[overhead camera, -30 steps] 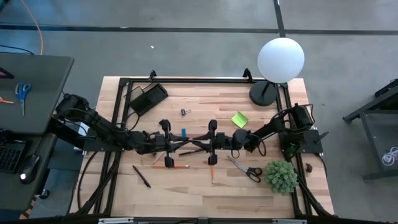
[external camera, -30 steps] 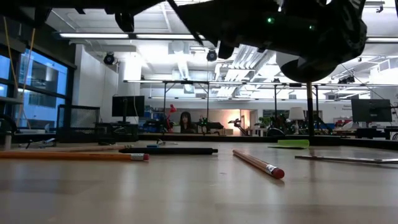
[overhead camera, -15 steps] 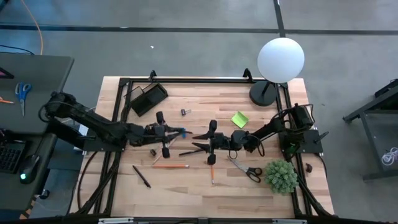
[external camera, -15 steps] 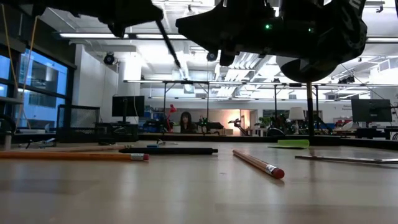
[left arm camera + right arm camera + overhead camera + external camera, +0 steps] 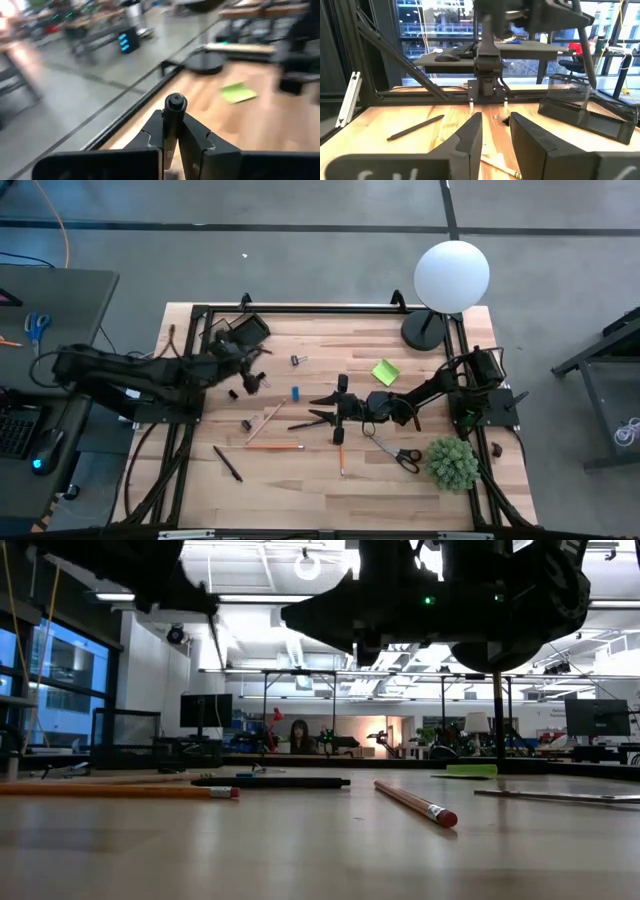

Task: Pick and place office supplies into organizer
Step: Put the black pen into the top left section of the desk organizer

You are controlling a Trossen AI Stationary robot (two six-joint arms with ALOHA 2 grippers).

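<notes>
Left tool [image 5: 243,376] clamped on pen [image 5: 175,107], lifted off surface [image 5: 300,480]. Organizer [image 5: 234,337] just beyond, at 11 o'clock from tool (left arm far nearer). Pen's axis across tool fingers. Right tool [image 5: 322,407] mid-surface, half-open, empty.

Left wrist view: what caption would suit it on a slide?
Left gripper shut on a black pen, above the table with a green sticky pad beyond.

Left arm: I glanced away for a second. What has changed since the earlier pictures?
The left tool, shut on a black pen, pulled back from the table's middle toward the organizer. The right tool stands open, mid-table as before. The orange pencil and scissors have not moved.
</notes>
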